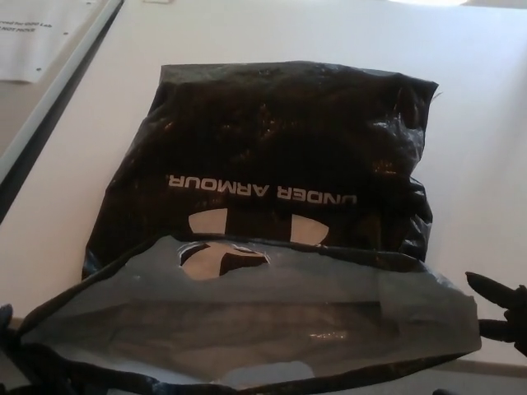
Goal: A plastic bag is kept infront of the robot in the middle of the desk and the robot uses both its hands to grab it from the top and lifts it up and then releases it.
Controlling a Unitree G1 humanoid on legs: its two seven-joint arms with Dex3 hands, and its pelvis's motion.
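A black plastic bag with white upside-down "UNDER ARMOUR" lettering lies flat in the middle of the white desk. Its mouth faces me and gapes open, showing the grey inside and a cut-out handle hole. My right hand shows at the right edge, just beside the bag's near right corner, with its black fingers spread and nothing held. A small dark tip of my left hand peeks in at the left edge by the bag's near left corner. Most of it is out of frame.
A sheet of printed paper lies on a neighbouring desk at the top left, beyond a dark gap between the desks. The bag's mouth hangs over the desk's near edge.
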